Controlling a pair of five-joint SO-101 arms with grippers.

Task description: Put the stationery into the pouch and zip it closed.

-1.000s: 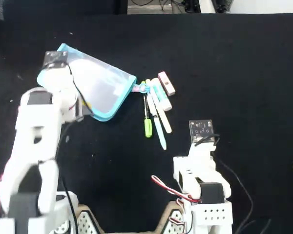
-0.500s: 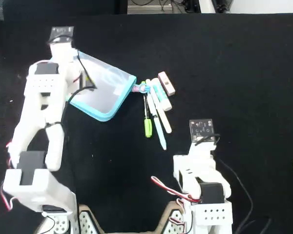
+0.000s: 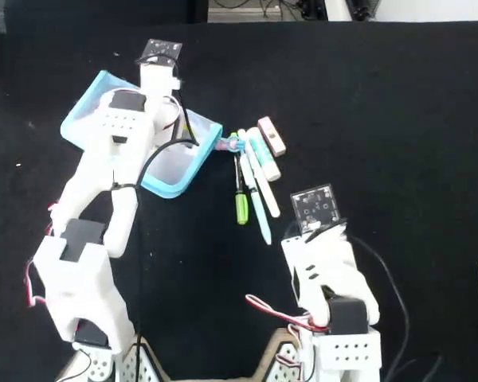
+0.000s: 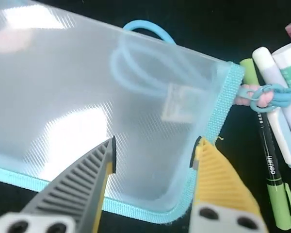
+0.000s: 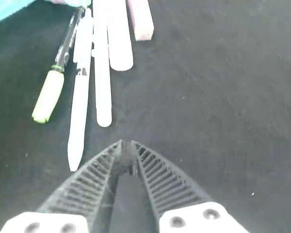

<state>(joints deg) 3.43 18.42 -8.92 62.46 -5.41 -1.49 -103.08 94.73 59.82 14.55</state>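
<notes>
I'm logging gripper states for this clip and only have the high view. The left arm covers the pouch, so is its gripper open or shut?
Observer: Open. In the left wrist view the left gripper has its jaws spread over the translucent pouch, near the corner with the zip pull.
Operator: Is any of the pouch pinched?
Observer: No, it lies flat beneath the jaws. I cannot tell whether the fingertips touch it.
Operator: And the other arm?
Observer: The right wrist view shows the right gripper shut, its tips meeting over bare black table, short of the nearest white pen.
</notes>
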